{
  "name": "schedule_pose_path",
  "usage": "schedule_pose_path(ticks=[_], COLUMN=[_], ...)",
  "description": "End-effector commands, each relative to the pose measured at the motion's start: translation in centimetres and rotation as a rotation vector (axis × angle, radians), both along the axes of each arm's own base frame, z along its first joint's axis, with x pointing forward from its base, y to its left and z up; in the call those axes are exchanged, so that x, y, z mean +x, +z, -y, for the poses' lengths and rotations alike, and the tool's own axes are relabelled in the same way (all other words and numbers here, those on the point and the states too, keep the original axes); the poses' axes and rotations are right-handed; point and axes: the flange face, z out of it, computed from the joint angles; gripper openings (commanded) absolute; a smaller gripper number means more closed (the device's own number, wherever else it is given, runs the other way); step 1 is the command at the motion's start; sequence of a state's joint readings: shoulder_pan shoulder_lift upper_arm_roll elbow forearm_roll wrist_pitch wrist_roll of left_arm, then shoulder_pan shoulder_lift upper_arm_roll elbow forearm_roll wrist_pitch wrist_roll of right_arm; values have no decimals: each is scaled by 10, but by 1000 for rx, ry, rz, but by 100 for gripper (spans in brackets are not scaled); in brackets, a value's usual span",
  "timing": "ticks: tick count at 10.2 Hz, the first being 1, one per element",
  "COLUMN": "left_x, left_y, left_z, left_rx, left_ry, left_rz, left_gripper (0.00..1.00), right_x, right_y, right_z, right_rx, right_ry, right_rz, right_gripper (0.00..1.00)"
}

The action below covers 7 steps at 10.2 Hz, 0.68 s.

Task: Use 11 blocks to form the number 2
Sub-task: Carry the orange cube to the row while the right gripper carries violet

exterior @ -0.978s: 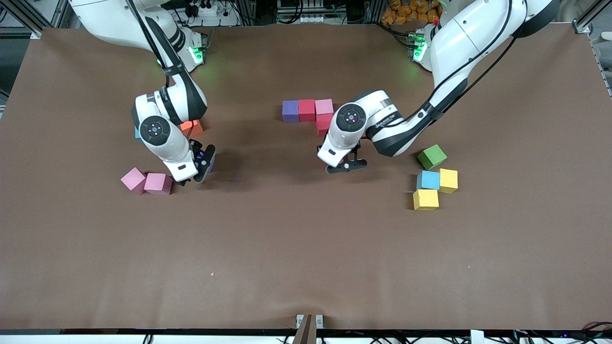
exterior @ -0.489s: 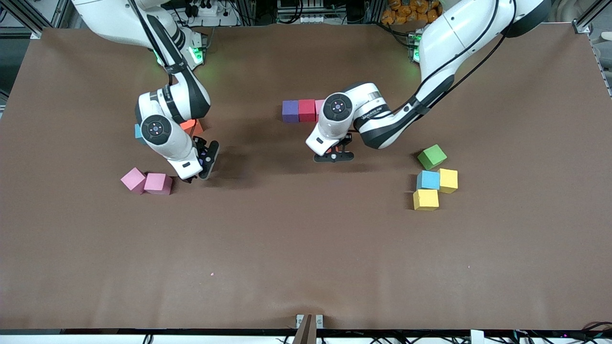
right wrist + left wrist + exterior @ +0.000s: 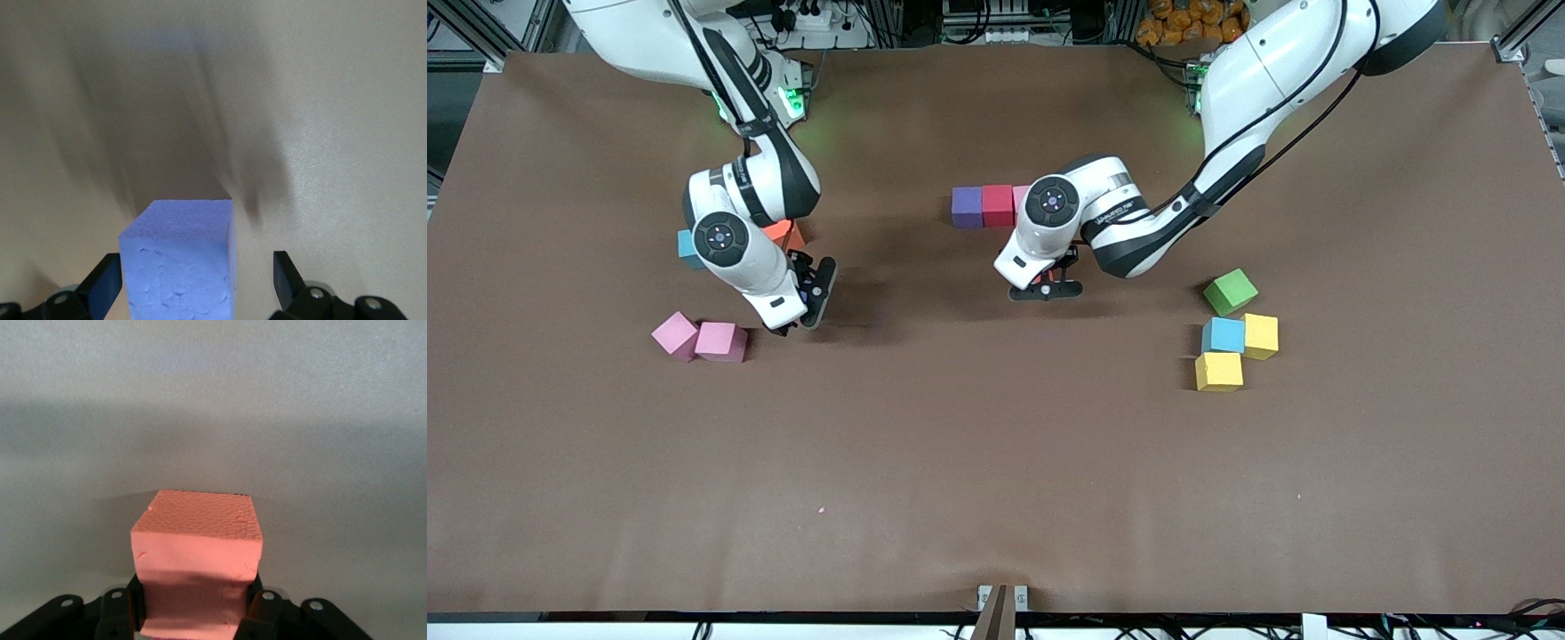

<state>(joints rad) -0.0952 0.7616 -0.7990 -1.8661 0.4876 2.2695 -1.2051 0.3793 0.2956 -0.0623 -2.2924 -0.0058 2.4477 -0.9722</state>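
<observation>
Left pincer [image 3: 1047, 289] has slid toward ten o'clock, clamped on a red block [image 3: 197, 567] beside the number 2 [image 3: 997, 205], whose top row sits at twelve. Right pincer [image 3: 807, 300], jaws apart, straddles a purple block [image 3: 180, 260] at nine. I judge it early: pink pair [image 3: 720, 341] at eight and yellows [image 3: 1218, 371] at four lie loose.

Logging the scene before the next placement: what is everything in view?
row: three, purple cube, red cube, pink cube, side by side mid-table
pink pair: two, pink, toward the right arm's end
orange cube: one, orange, under the right arm
blue shape: one, half hidden by the right arm
green cube, light blue cube, yellow cubes: four, clustered toward the left arm's end
table: one, brown
left tool: shut on reddish cube, beside the row
right tool: open around second purple cube
</observation>
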Motion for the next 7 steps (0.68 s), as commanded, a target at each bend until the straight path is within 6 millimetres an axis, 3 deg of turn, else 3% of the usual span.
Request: schedule_pose_path(ticks=[1,7], left_x=[-7,-18], left_y=[-3,-10], left_z=[3,0], left_rx=[9,26], left_ry=[40,-2], left_rz=[12,6], left_gripper=[14,15], right_x=[-11,-15], right_y=[-1,-17], right_z=[4,5], right_rx=[19,25], right_ry=[8,10], right_rz=[4,31], right_gripper=[100,100])
